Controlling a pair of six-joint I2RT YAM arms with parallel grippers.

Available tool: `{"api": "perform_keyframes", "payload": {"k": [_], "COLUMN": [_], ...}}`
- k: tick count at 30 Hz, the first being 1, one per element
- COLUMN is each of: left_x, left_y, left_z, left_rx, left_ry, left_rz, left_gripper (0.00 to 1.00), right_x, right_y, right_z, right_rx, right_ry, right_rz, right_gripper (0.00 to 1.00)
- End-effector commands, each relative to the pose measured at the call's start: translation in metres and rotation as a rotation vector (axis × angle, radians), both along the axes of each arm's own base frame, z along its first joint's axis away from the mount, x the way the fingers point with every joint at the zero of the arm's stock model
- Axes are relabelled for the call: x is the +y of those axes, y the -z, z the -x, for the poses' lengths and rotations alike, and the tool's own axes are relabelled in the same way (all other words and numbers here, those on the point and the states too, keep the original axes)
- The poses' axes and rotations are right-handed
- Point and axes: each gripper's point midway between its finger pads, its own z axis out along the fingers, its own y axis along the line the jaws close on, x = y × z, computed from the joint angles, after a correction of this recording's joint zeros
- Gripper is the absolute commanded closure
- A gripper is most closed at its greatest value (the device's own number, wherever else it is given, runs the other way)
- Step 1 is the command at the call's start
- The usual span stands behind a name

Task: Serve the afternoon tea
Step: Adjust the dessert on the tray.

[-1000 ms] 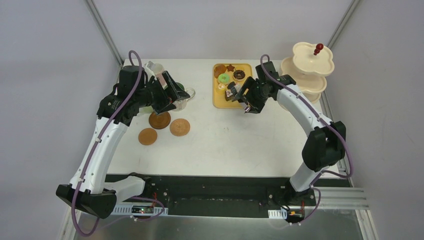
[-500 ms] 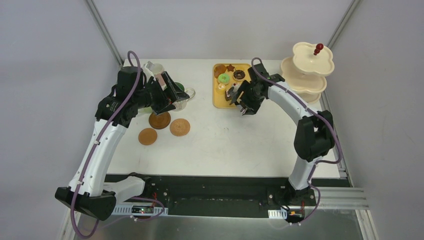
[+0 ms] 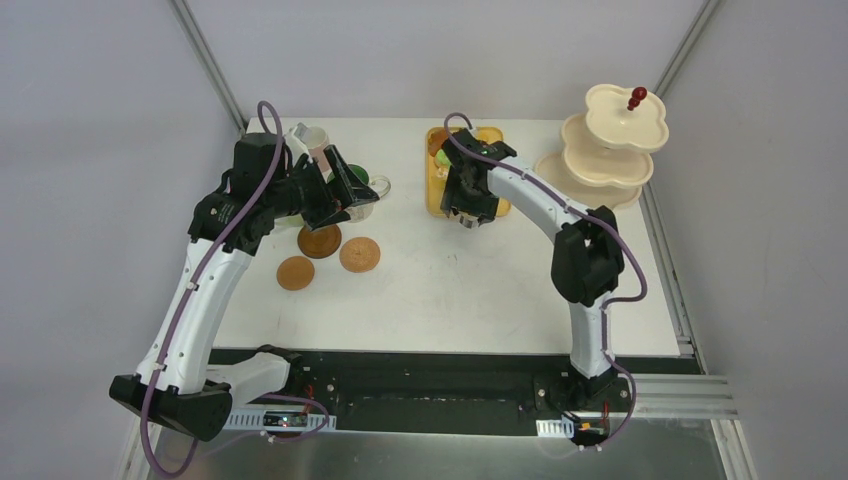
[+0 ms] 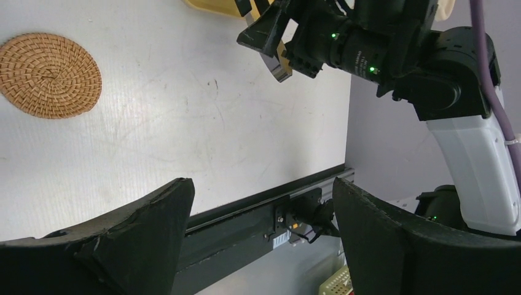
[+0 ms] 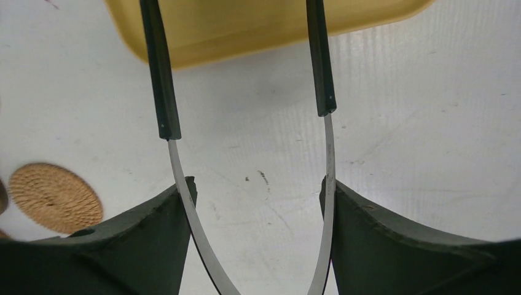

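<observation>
My left gripper (image 3: pixel 343 195) is open and empty (image 4: pixel 261 187), beside the green-lined patterned mug (image 3: pixel 362 186). The pink mug (image 3: pixel 322 158) stands behind it, partly hidden by the arm. Three brown coasters (image 3: pixel 319 241) (image 3: pixel 359 254) (image 3: pixel 295 272) lie in front of the mugs. My right gripper (image 3: pixel 465 212) is shut on the black tongs (image 5: pixel 161 92). The tongs are spread, with their tips over the near edge of the yellow tray (image 5: pixel 246 31). The toy pastries (image 3: pixel 438 152) are mostly hidden by my right arm. The cream stand (image 3: pixel 610 140) with the red knob (image 3: pixel 636 97) is at the back right.
The yellow tray (image 3: pixel 433 205) lies at the back middle of the table. One coaster shows in the left wrist view (image 4: pixel 49 75) and one in the right wrist view (image 5: pixel 55 196). Metal frame posts stand at the back corners.
My right arm has swung left with the tongs, from the tray's right side to its near edge. My left arm has hardly moved.
</observation>
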Motion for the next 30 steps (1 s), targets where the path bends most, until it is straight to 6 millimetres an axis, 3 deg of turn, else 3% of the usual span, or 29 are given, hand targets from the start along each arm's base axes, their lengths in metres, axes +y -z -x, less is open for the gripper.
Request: {"api": "perform_keyframes", "payload": {"k": [1, 7, 14, 18, 25, 30], "left_x": [-0.002, -0.005, -0.008, -0.009, -0.01, -0.009], "left_y": [-0.014, -0.011, -0.011, -0.006, -0.005, -0.004], "left_z": [0.004, 0.002, -0.001, 0.001, 0.001, 0.003], "left_rx": [-0.047, -0.036, -0.029, -0.02, -0.013, -0.013], "left_ry": [0.042, 0.053, 0.063, 0.06, 0.073, 0.074], "left_rz": [-0.003, 0.0, 0.008, 0.022, 0.022, 0.016], "left_gripper": [0.14, 0.15, 0.15, 0.15, 0.15, 0.15], "right_x": [-0.031, -0.057, -0.074, -0.068, -0.048, -0.059], "right_y": [-0.007, -0.015, -0.027, -0.037, -0.029, -0.038], "right_z": [0.005, 0.008, 0.014, 0.016, 0.01, 0.002], "right_rx": [-0.017, -0.052, -0.037, -0.064, -0.024, -0.059], "right_ry": [-0.052, -0.063, -0.057, -0.065, -0.109, -0.109], "right_rz": [0.239, 0.335, 0.226, 0.107, -0.01, 0.055], "right_gripper": [0.42, 0.43, 0.46, 0.47, 0.44, 0.43]}}
